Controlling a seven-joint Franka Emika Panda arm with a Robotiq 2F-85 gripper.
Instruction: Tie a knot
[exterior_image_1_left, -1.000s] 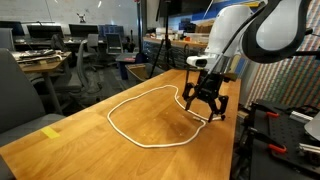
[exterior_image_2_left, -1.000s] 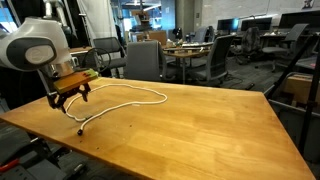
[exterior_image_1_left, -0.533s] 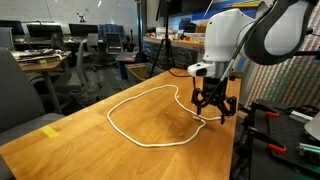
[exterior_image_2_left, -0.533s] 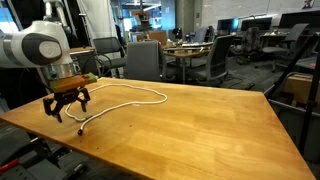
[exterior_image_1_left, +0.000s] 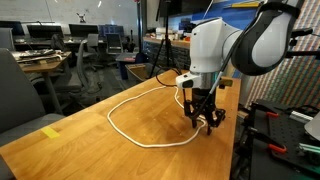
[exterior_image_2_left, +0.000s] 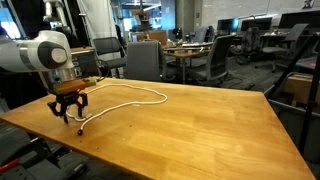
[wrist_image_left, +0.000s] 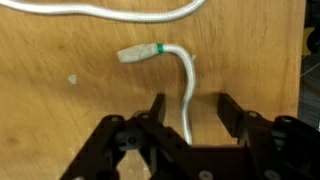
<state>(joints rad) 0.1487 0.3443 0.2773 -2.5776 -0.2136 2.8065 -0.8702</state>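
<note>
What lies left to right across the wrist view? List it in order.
Pale speck on the wood → taped rope end → one gripper finger → rope strand running down between the fingers → opposite finger.

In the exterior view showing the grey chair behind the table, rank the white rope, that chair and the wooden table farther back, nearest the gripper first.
1. White rope, on the tabletop, its end below the gripper.
2. Grey chair, behind the table's far edge.
3. Background wooden table, deeper in the room.
</note>
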